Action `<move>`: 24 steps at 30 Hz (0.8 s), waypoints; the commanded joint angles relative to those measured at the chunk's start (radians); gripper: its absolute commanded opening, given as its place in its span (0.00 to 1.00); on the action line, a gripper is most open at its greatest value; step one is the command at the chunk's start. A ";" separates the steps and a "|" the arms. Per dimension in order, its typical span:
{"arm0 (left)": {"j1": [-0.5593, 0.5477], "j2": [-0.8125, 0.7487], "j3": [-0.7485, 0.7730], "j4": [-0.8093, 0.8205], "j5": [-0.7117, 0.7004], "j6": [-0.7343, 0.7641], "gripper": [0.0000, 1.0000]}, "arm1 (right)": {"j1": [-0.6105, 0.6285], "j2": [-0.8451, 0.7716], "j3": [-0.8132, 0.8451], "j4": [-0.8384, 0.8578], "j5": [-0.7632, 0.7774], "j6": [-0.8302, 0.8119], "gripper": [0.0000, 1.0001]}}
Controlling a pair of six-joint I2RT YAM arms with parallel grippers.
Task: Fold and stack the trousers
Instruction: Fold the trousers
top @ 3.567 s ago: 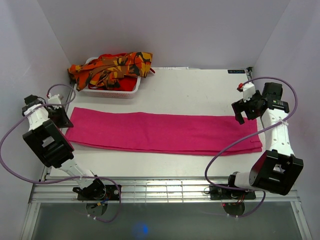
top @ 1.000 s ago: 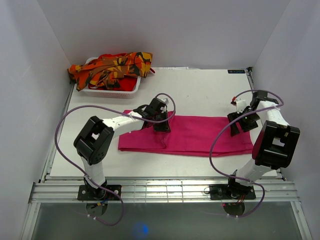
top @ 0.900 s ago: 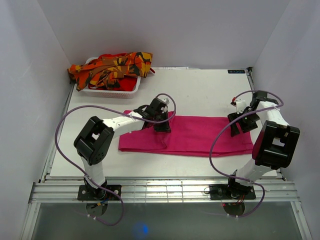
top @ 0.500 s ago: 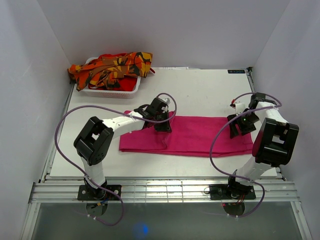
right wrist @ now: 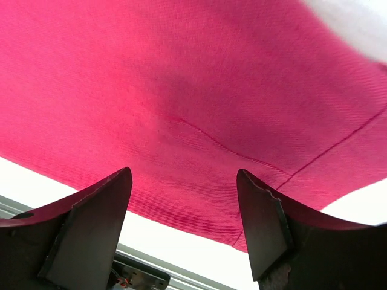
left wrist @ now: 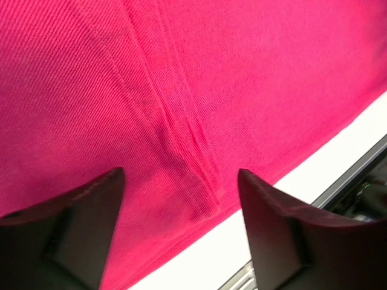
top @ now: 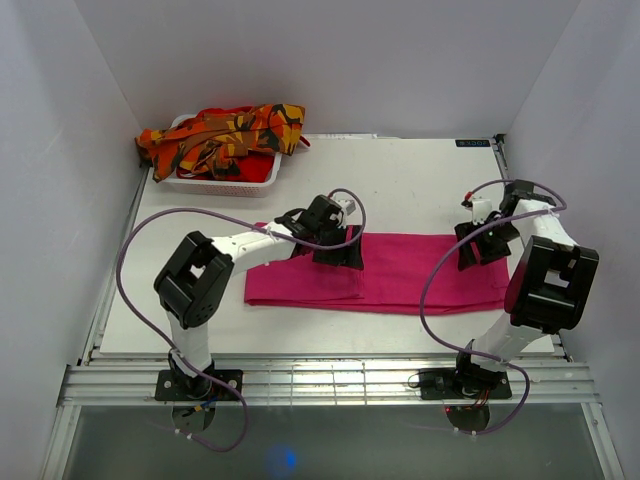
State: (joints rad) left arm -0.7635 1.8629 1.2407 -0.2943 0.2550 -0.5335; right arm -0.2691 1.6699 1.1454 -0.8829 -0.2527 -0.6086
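Observation:
The magenta-pink trousers [top: 415,272] lie flat across the middle of the table, with the left end folded over onto itself. My left gripper [top: 342,254] hovers over the folded layer's right edge, open, and nothing sits between its fingers [left wrist: 97,211]. Its wrist view shows a seam in the pink cloth [left wrist: 211,72] and the cloth's near edge. My right gripper [top: 478,247] is open just above the right end of the pink trousers [right wrist: 181,78], holding nothing. The orange camouflage trousers [top: 225,135] are heaped in the basket at the back left.
The white slotted basket [top: 225,186] stands at the back left of the table [top: 400,185]. White walls close in the left, back and right sides. A metal rail [top: 330,378] runs along the near edge, and purple cables loop from both arms.
My left gripper has opened and let go of the pink cloth, sliding a little to the right. The folded left end now lies flat, slightly further right. The right gripper has hardly moved.

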 commanded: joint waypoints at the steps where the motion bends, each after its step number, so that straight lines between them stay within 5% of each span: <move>1: 0.006 -0.122 0.045 -0.028 0.003 0.119 0.88 | -0.005 -0.027 0.074 -0.028 -0.056 0.009 0.76; 3: 0.039 -0.175 0.045 -0.058 0.010 0.150 0.92 | -0.004 -0.038 0.100 -0.053 -0.078 0.003 0.75; 8: 0.355 -0.338 -0.010 -0.186 0.203 0.217 0.91 | 0.040 -0.076 0.142 -0.079 -0.273 0.039 0.66; 13: 0.603 -0.471 -0.062 -0.327 0.319 0.453 0.95 | 0.232 -0.165 0.034 0.144 -0.404 0.283 0.62; 20: 0.826 -0.488 -0.122 -0.394 0.360 0.512 0.95 | 0.487 -0.089 -0.001 0.501 -0.387 0.601 0.46; 24: 0.849 -0.527 -0.182 -0.349 0.366 0.471 0.95 | 0.574 0.013 0.043 0.600 -0.274 0.719 0.48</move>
State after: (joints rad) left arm 0.0799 1.3796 1.0908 -0.6449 0.5701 -0.0666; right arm 0.2634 1.6180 1.1458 -0.4442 -0.5926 -0.0467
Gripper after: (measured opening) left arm 0.953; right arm 0.477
